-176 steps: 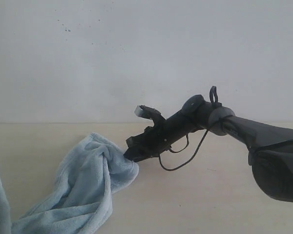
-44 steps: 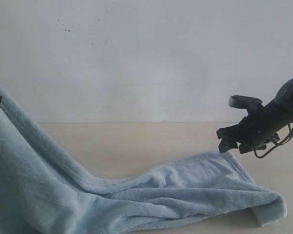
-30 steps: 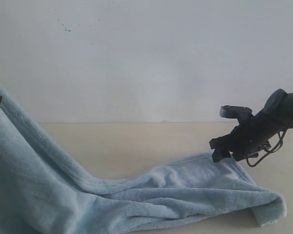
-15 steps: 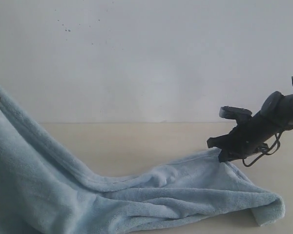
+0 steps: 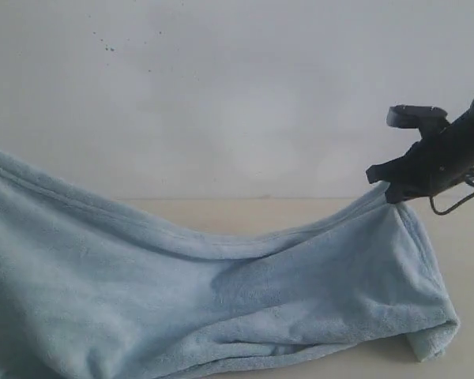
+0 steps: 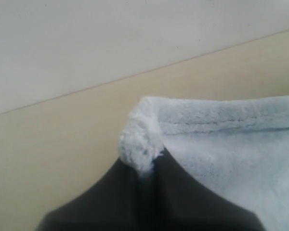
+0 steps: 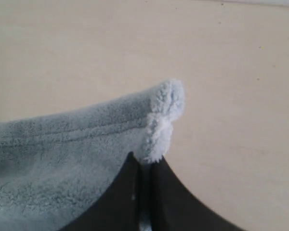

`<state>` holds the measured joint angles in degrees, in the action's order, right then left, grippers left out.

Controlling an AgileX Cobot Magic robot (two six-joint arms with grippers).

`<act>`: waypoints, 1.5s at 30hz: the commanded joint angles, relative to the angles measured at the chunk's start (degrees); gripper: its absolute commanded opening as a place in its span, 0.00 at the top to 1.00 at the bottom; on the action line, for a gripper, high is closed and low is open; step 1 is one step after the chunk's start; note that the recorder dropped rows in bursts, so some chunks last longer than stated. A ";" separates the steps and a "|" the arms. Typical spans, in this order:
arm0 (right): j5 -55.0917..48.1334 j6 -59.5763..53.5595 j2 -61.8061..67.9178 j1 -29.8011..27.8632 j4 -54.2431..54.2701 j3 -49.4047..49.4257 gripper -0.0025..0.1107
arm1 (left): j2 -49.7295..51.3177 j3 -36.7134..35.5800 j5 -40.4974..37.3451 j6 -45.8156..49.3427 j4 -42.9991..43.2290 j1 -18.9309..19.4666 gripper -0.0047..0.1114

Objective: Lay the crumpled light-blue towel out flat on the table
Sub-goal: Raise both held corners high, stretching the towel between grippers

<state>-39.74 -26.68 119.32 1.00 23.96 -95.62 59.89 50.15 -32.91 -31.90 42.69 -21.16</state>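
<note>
Right claw [image 5: 389, 192] and left claw [image 6: 145, 166] each pinch a towel [image 5: 221, 308] corner above the table [image 5: 245, 212]

towel [image 5: 221, 308]: 1 | table [image 5: 245, 213]: 1 | grippers: 2 (left gripper [image 6: 144, 168], right gripper [image 5: 391, 193])

The towel [image 5: 221, 300] is fluffy terry cloth with a deep, matt pile. Its stitched hem lies flatter, next to the fingers [image 7: 168, 207], which appear smooth, matt and black, probably plastic. The table [image 7: 62, 43] beyond the fingers is smooth, matt and faintly speckled. The wall [image 5: 221, 95] is matt.
</note>
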 commanded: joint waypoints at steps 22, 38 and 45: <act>1.78 -1.08 -47.48 -7.27 -0.25 30.36 0.98 | -29.87 -10.29 -8.17 4.55 -8.14 0.00 0.93; -4.30 -0.64 -65.00 -3.68 0.99 37.18 0.98 | -47.59 -10.60 -19.57 14.43 -18.97 0.00 0.93; -6.42 7.27 -70.72 -2.44 -11.96 38.94 0.98 | -48.20 -10.50 -24.57 15.59 -18.97 0.00 0.93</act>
<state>-45.95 -20.95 49.74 -2.17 15.89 -58.12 11.92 39.73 -56.43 -17.51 23.96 -21.16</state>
